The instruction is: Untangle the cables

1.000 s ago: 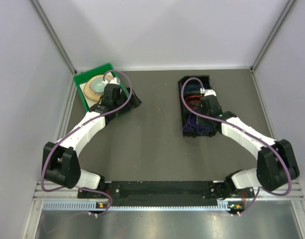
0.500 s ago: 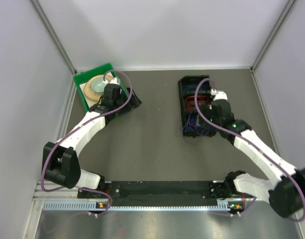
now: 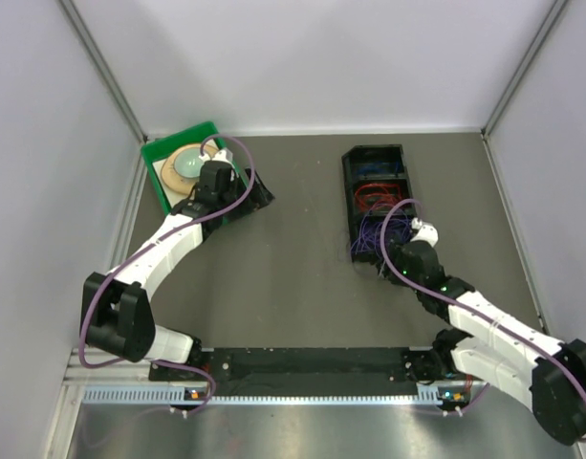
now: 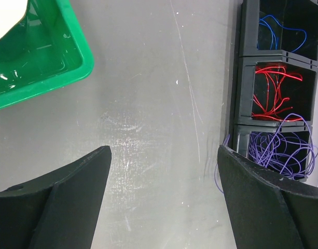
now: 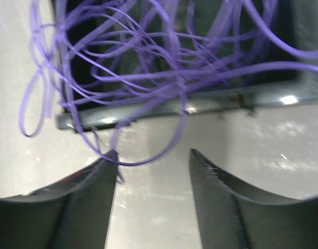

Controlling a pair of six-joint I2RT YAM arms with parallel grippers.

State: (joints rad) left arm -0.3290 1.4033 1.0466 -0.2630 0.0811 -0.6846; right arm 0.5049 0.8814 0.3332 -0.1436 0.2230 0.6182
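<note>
Light falls evenly and softly from above; my arms cast only faint shadows on the table (image 3: 293,287). My left wrist view is sharp, with a pale sheen mid-table and bright glints in the green tray (image 4: 55,83). My right wrist view is blurred: the purple cables (image 5: 164,67) and my right gripper (image 5: 153,153) look soft.

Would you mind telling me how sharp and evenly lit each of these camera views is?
Right wrist view: soft throughout, the purple cables near the lens smeared, a glint on the rim of the black box. Left wrist view: crisp, with a sheen on the table and bright reflections in the green tray. Top view: even light, sharp, but single strands too thin to separate.
</note>
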